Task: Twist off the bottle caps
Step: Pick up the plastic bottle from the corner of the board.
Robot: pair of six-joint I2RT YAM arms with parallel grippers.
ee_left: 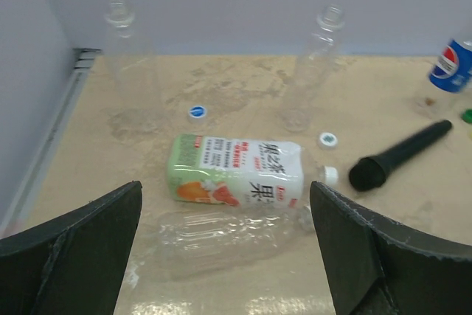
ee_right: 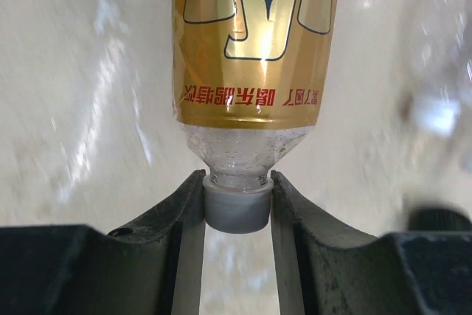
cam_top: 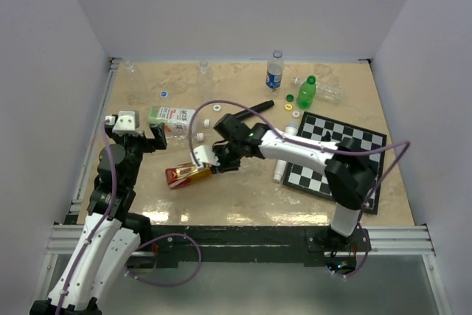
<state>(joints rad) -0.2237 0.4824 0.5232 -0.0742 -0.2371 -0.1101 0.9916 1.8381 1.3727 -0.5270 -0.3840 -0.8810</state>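
A bottle with a gold and red label point(ee_right: 251, 42) is held up off the table, also seen in the top view as the gold-red bottle point(cam_top: 184, 175). My right gripper point(ee_right: 236, 201) is shut on its grey-white cap point(ee_right: 236, 210), one finger on each side. The right gripper point(cam_top: 209, 161) sits at the bottle's right end. My left gripper point(ee_left: 225, 204) is open and hovers above a clear bottle point(ee_left: 221, 234) lying flat. Just beyond it lies a green-and-white labelled bottle point(ee_left: 236, 171) with a white cap point(ee_left: 330, 175). The left gripper point(cam_top: 135, 138) holds nothing.
Two clear bottles with no caps stand at the back point(ee_left: 122, 42) point(ee_left: 317, 57). Loose caps lie about, one blue point(ee_left: 196, 111), one white point(ee_left: 327, 139). A black microphone point(ee_left: 398, 154), a Pepsi bottle point(cam_top: 275, 70), a green bottle point(cam_top: 307, 91) and a chessboard point(cam_top: 339, 160) lie to the right.
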